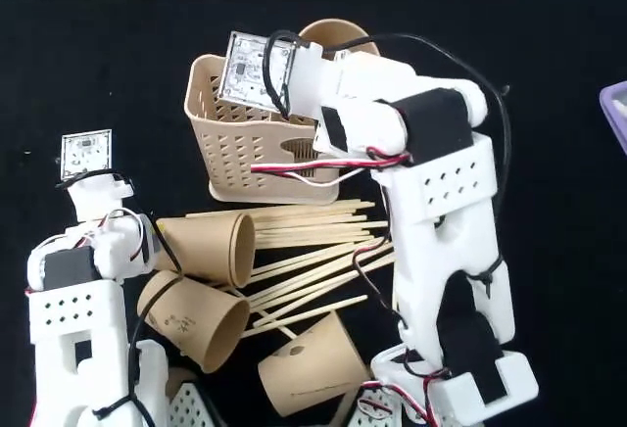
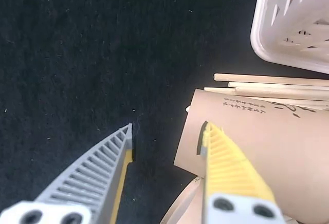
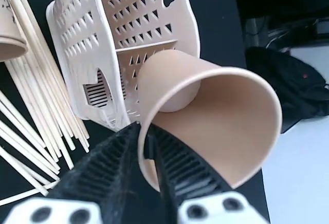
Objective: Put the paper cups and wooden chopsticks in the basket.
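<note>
Right wrist view: the right gripper (image 3: pixel 145 131) pinches a paper cup (image 3: pixel 216 121) by its rim, just over the basket (image 3: pixel 128 39) near the table's (image 1: pixel 98 74) far edge, so it can drop in. The left gripper (image 2: pixel 167 131) is part open by another cup (image 2: pixel 257 136).

From my end the basket (image 1: pixel 245 158) looks like smooth cream plastic with a slight sheen. Each cup (image 1: pixel 211 246) I can see is matt brown paper, and the chopsticks (image 1: pixel 313 251) are bare pale wood. The black cloth (image 1: pixel 98 65) underneath is matt and a bit linty. The arms (image 1: pixel 446 192) are white plastic.
</note>
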You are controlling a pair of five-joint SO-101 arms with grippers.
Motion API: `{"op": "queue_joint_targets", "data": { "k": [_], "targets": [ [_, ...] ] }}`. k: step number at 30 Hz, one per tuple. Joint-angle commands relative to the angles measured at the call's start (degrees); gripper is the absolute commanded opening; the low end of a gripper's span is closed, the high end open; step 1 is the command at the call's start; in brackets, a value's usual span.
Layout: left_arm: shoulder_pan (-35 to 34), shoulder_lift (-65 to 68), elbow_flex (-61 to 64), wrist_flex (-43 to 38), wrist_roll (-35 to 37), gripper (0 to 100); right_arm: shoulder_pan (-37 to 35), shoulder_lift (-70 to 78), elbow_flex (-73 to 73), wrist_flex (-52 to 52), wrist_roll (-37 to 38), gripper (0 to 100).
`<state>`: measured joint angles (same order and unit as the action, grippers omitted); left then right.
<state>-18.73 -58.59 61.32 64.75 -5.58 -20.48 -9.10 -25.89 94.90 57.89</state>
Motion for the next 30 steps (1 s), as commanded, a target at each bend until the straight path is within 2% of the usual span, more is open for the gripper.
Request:
{"op": "queue_joint_targets", "data": {
  "k": [1,16,18,21,23,25,30],
  "targets": [
    [0.4,-0.2,0.0,-0.5,-0.4,22,0.4,0.0,0.4,-1.4,0.5,1.2],
    [0.4,-0.2,0.0,-0.5,-0.4,22,0.3,-0.1,0.8,-3.3,0.2,2.2],
    [0.3,-0.2,0.0,-0.5,-0.4,22,0.3,-0.1,0.8,-3.5,-2.1,8.1],
    [0.3,-0.2,0.0,-0.5,-0.4,22,0.3,-0.1,0.7,-4.3,-7.3,22.4],
    [0.3,-0.2,0.0,-0.5,-0.4,22,0.2,-0.1,0.4,-4.3,-6.8,29.0],
    [0.3,-0.2,0.0,-0.5,-0.4,22,-0.5,-0.5,0.3,-4.3,-6.4,30.8],
    [0.3,-0.2,0.1,-0.5,-0.4,22,-1.5,-1.4,-2.2,-3.8,-6.9,25.9]
  ]
}}
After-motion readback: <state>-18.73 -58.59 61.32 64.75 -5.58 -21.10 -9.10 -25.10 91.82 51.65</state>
